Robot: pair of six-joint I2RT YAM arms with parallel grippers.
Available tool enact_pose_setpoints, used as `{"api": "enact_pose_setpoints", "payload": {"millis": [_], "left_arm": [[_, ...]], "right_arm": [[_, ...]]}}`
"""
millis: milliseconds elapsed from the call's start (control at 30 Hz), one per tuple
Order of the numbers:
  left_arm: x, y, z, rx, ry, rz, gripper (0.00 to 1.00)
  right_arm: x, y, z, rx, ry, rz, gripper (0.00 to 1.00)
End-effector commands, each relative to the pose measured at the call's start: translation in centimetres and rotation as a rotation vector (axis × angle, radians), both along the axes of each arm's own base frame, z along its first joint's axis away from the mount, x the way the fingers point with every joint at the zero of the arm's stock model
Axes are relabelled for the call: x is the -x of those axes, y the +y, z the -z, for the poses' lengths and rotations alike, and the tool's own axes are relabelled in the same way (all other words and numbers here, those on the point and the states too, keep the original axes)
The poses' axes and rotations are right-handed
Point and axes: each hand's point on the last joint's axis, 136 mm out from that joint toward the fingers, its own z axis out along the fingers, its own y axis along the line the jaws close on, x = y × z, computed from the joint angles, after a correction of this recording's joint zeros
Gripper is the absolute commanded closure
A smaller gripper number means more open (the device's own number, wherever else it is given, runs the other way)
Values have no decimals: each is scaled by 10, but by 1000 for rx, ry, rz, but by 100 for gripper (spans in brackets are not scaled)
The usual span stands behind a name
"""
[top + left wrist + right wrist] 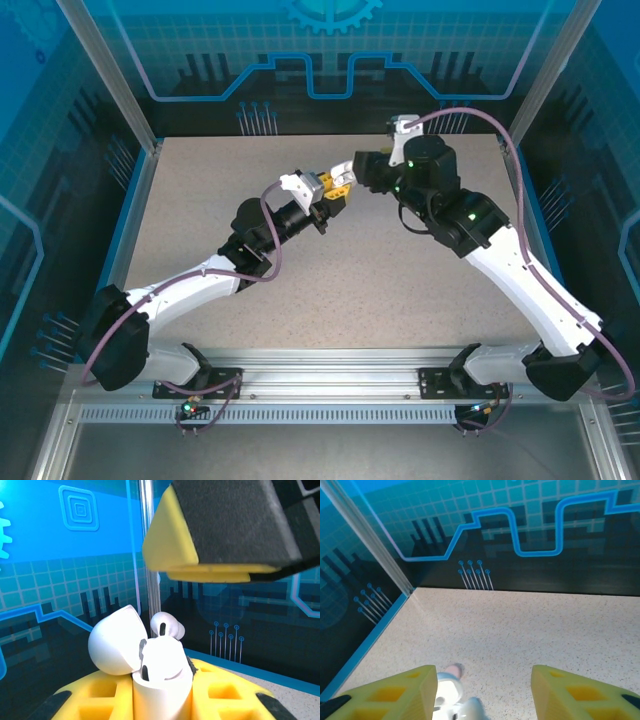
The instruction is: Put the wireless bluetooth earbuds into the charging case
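Our left tool [333,192] clamps the case [162,680] upright, lid [117,642] tipped back, so its wells face up. A white earbud [167,625] stands in one well, seemingly not fully seated. Our right tool [485,690] hovers just above, half open and empty, likely placed to press it home.

At upper centre of the top view, the left gripper [331,191] sits just lower left of the right gripper [353,171]. The charging case [161,682] stands bottom centre of the left wrist view, an earbud [167,625] apparently in its mouth.
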Motion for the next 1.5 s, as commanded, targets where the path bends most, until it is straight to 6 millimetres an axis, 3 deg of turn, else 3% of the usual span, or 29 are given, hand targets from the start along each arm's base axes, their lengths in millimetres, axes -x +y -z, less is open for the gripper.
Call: {"api": "enact_pose_setpoints", "payload": {"millis": [0,133,267,400,567,1033,1467], "left_arm": [[8,-3,-11,34,-30,31,100],[10,-2,-12,36,-32,34,100],[11,-2,-13,40,-32,39,100],[12,-1,-13,44,-32,39,100],[11,-1,-13,44,-32,40,100],[9,-4,-14,47,-26,43,100],[7,-4,-12,42,-23,38,100]], "right_arm": [[0,-28,-18,-76,-11,55,47],[-14,-55,6,-100,71,99,52],[-27,-64,26,-113,143,66,70],[-37,-55,45,-99,215,0,87],[-42,-35,59,-113,267,-75,100],[-34,11,61,-93,281,-190,100],[-7,16,47,-83,258,-220,100]]}}
